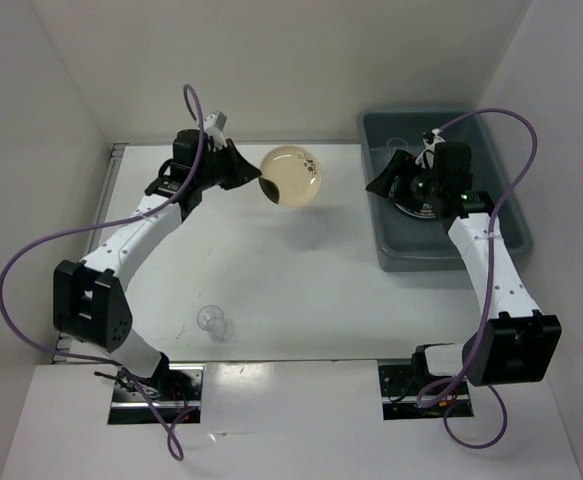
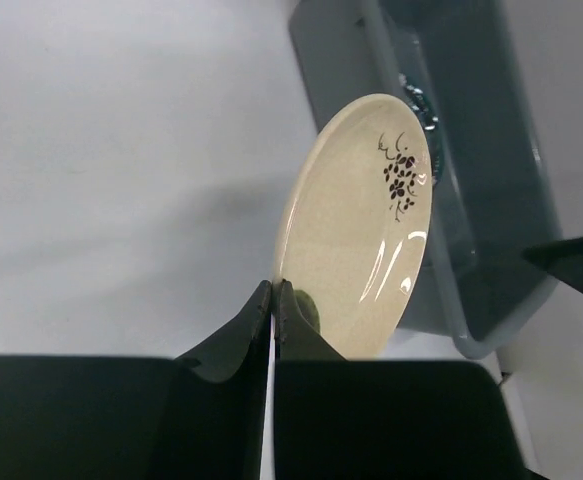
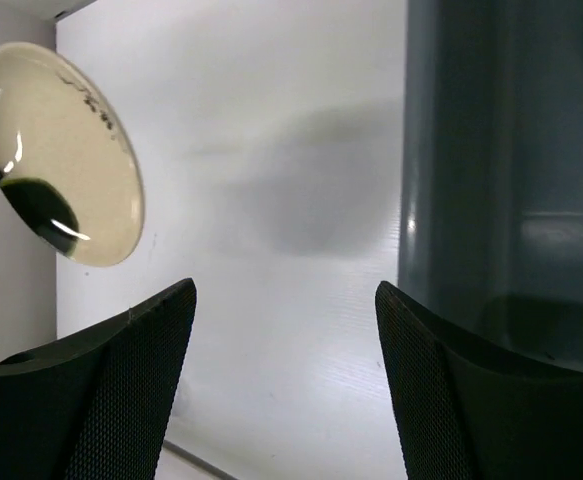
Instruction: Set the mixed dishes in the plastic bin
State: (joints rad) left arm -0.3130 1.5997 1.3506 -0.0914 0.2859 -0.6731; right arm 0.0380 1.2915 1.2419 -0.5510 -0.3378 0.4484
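Now left arm stretched far forward, left tool [image 2: 273,300] pinching small cream round plate [image 1: 293,175] by its rim, plate jutting rightward toward grey-blue plastic bin [image 1: 401,255]; right tool [image 3: 283,300] spread.

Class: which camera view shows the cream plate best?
The left wrist view: the cream plate is large, its dark floral motif clear, rim pinched in the left end effector. Top external shows it small, from above; right wrist shows it off at the left edge.
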